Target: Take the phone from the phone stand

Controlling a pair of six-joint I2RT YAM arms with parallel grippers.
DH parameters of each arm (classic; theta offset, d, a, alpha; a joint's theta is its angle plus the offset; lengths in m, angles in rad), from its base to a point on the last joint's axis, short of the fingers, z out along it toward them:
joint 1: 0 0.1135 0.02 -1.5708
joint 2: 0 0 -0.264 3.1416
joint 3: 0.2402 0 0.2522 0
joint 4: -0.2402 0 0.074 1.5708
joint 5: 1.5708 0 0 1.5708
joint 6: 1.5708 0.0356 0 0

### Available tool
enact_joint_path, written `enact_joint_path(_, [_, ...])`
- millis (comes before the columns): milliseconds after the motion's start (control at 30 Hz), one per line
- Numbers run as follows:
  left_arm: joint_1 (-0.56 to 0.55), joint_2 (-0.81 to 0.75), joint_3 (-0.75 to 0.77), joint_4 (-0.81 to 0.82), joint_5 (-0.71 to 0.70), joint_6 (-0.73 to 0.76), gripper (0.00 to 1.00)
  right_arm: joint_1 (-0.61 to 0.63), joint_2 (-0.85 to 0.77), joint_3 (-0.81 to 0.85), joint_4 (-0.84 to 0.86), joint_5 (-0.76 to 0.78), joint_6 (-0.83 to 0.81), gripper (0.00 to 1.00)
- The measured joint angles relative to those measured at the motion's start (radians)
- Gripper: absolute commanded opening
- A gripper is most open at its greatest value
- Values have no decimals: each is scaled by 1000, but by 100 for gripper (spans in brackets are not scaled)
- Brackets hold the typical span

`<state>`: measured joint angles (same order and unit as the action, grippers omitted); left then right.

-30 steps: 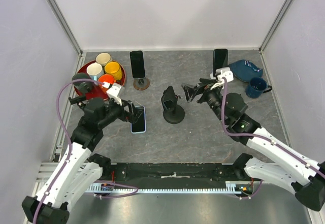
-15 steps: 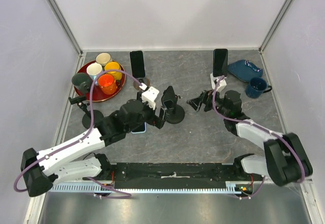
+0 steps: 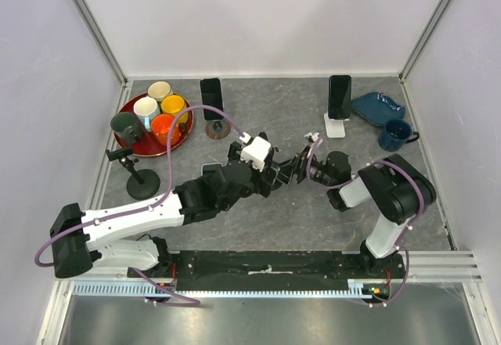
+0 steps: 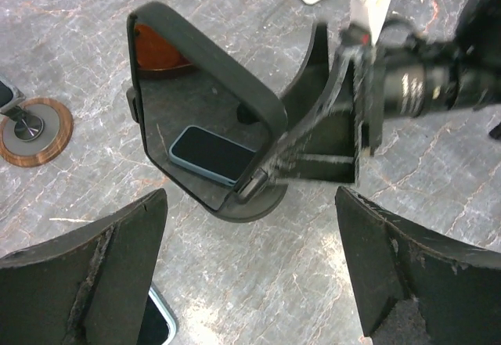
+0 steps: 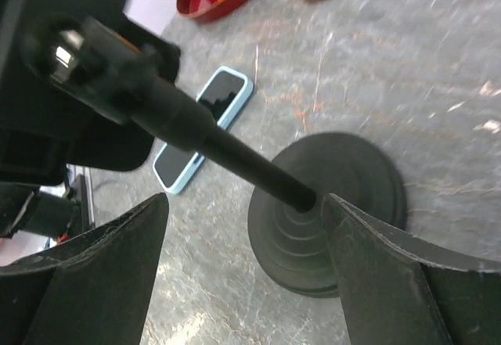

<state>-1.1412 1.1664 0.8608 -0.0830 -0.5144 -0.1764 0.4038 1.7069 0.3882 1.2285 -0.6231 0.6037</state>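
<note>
Taking stock first: one phone [image 5: 225, 95] lies flat on the table, dark face up in a pale blue case, just beside the black stand [image 5: 352, 196], but the one to remove is still on the stand. Expect a light, stiff slab with slick glass, so pinch it across the long cased edges. Your left gripper [image 4: 252, 220] is spread wide either side of the stand's cradle, holding nothing. The right gripper [image 5: 244, 204] straddles the stem, also spread. Five cups [image 3: 174, 107] stand on the red tray [image 3: 156, 152] and a blue mug [image 3: 394, 133] sits apart; I cannot tell their contents.
</note>
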Motion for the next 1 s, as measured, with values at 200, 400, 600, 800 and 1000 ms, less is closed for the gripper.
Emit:
enact_joint_path(200, [0, 35, 37, 16, -35, 3, 93, 33, 167, 30, 59, -13, 21, 86])
enact_joint_path(400, [0, 83, 64, 18, -58, 3, 93, 43, 220, 89, 78, -9, 24, 85])
enact_joint_path(600, [1, 131, 94, 19, -121, 3, 88, 80, 243, 106, 95, 2, -3, 84])
enact_joint_path(800, [31, 189, 128, 18, -164, 2, 70, 103, 243, 106, 96, 29, -32, 84])
enact_joint_path(1000, [41, 232, 168, 24, -189, 4, 54, 122, 243, 105, 100, 69, -60, 84])
